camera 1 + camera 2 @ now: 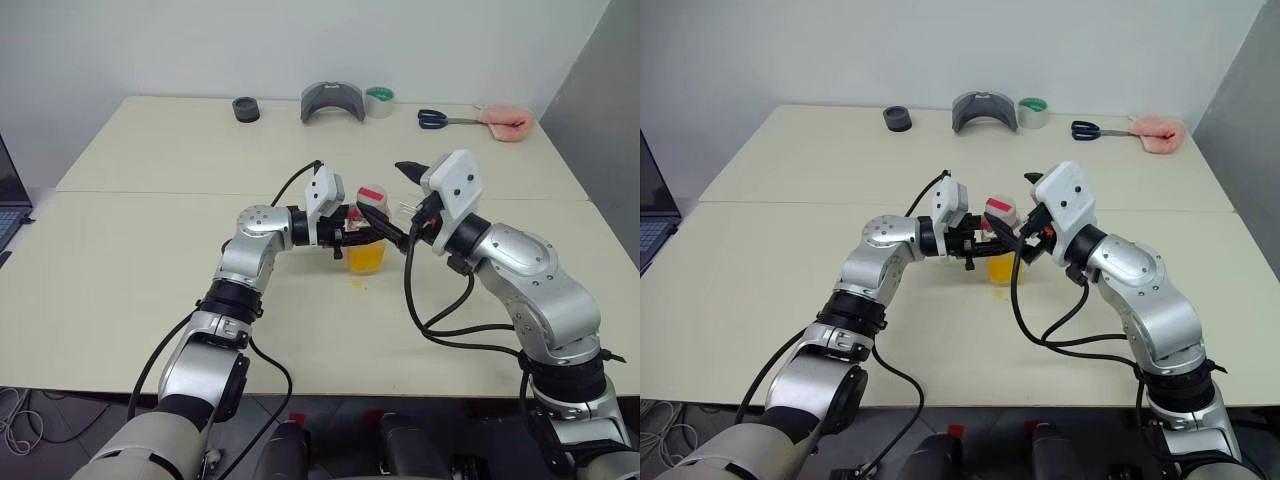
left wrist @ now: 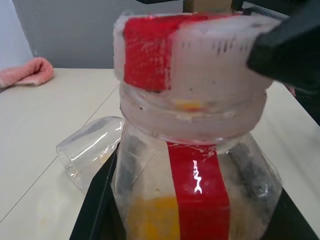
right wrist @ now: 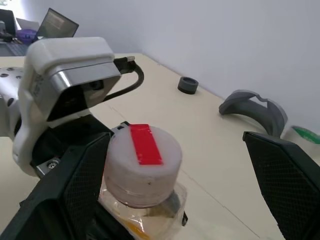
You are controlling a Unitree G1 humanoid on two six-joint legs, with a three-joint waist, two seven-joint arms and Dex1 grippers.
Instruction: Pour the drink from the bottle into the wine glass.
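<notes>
The bottle (image 1: 368, 240) is held upright above the middle of the table (image 1: 120, 260), and everything else is best placed from it. The left gripper (image 1: 352, 232) is clamping its body from the side, fingers closed tight on the plastic. The drink (image 1: 366, 257) is sitting in the bottle's lower part; the red-and-white cap (image 3: 144, 159) is on. The right gripper (image 3: 180, 190) is hovering at the cap with its fingers spread wide — one finger (image 3: 82, 175) just beside the cap, the other (image 3: 287, 172) well apart from it. The wine glass (image 2: 90, 147) is lying on its side on the table just behind the bottle.
</notes>
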